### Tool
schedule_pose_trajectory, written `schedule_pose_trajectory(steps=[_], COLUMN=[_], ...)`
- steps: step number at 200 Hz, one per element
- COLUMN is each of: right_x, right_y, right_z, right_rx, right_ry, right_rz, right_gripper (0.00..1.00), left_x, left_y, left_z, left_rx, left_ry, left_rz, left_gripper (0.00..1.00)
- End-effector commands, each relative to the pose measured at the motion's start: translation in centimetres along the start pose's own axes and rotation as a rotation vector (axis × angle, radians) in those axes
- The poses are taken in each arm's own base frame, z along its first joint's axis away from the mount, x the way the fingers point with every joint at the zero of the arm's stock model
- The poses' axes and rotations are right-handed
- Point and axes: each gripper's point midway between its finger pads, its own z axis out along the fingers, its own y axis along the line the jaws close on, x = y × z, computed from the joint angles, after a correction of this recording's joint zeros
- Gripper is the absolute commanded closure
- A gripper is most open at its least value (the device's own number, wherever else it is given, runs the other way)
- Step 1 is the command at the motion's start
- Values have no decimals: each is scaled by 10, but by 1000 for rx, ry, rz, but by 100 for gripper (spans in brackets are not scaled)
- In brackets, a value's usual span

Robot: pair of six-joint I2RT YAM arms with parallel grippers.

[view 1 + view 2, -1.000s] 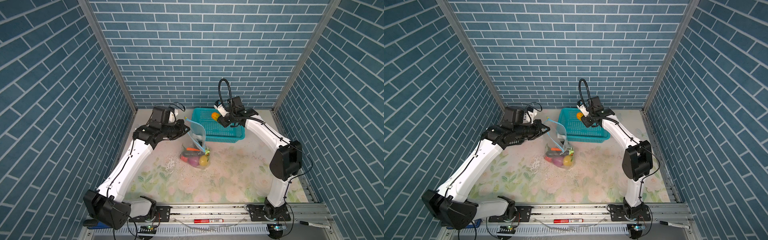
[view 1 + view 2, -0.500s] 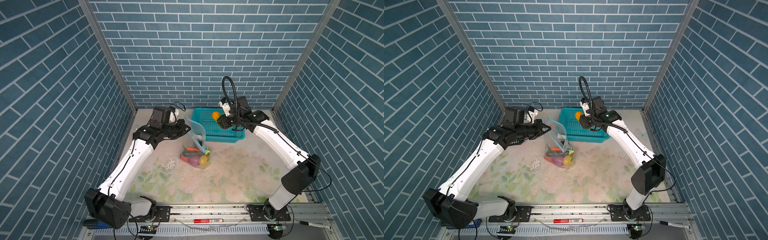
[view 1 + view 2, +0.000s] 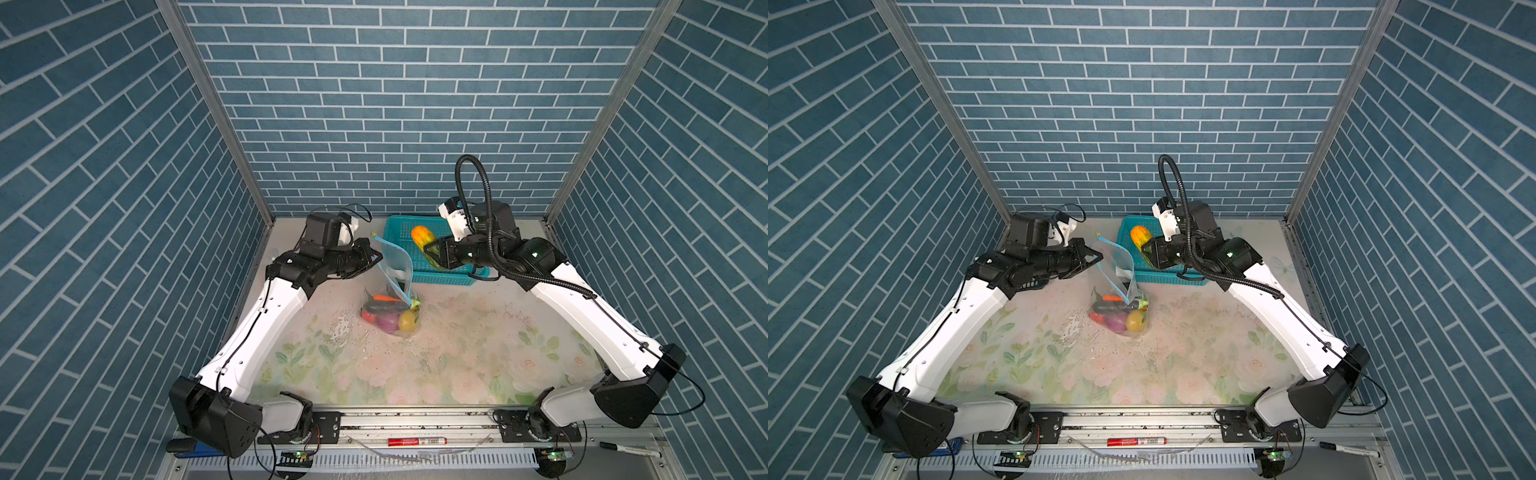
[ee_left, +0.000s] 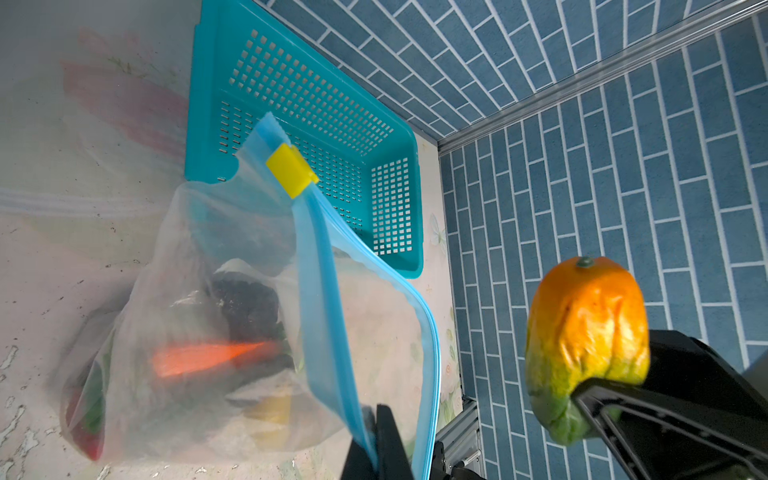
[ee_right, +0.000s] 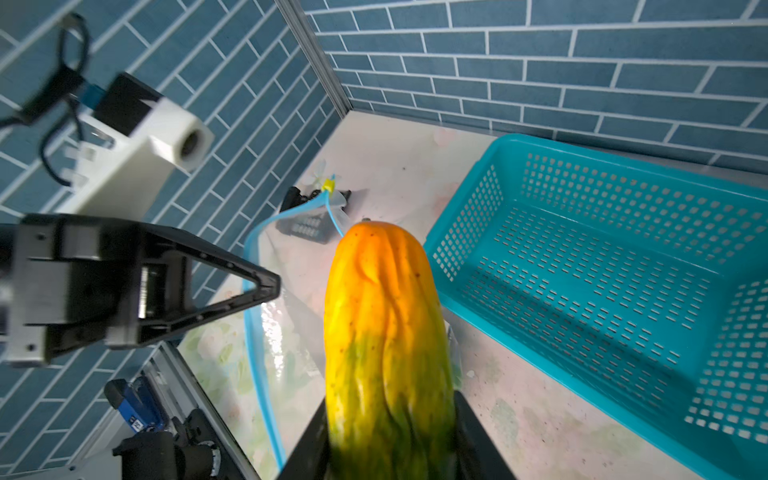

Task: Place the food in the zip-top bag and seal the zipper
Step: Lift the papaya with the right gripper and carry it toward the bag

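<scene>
Outward from the left tool (image 3: 375, 254): pinched shut on the zipper (image 4: 319, 291) of the bag (image 3: 395, 266), holding its mouth up and open. Lower down, inside the bag on the tabletop (image 3: 478, 340): carrot (image 3: 384, 298), eggplant (image 3: 384, 306), onion (image 3: 387, 322), yellow fruit (image 3: 406, 321), red piece (image 3: 368, 316). Outward from the right tool (image 3: 434, 254): partly open, clamped on the green end of the papaya (image 3: 423, 237), aloft beside the basket (image 3: 449, 279), near the bag's mouth.
</scene>
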Motion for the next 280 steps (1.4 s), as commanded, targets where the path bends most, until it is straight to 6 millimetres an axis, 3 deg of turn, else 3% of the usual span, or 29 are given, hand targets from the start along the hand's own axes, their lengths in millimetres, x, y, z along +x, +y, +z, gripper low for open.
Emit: schedule_pose_trajectory(steps=[1, 58, 90, 138, 196, 280], right_x=[-3, 1, 12, 13, 23, 18], right_y=[22, 48, 44, 36, 31, 32], right_z=[10, 50, 67, 73, 83, 83], right_rx=[-52, -83, -44, -2, 16, 13], right_ry=[-22, 31, 95, 101, 136, 127], right_rz=[36, 31, 27, 20, -4, -28], right_gripper=[100, 100, 100, 100, 87, 63], left_x=[0, 4, 4, 5, 5, 5], left_y=[-2, -2, -4, -5, -4, -3], left_z=[-4, -7, -12, -14, -12, -11], left_rx=[13, 17, 21, 27, 31, 28], left_ry=[-17, -14, -20, -25, -27, -27], left_rz=[2, 3, 8, 9, 5, 7], left_gripper=[100, 100, 100, 100, 100, 100])
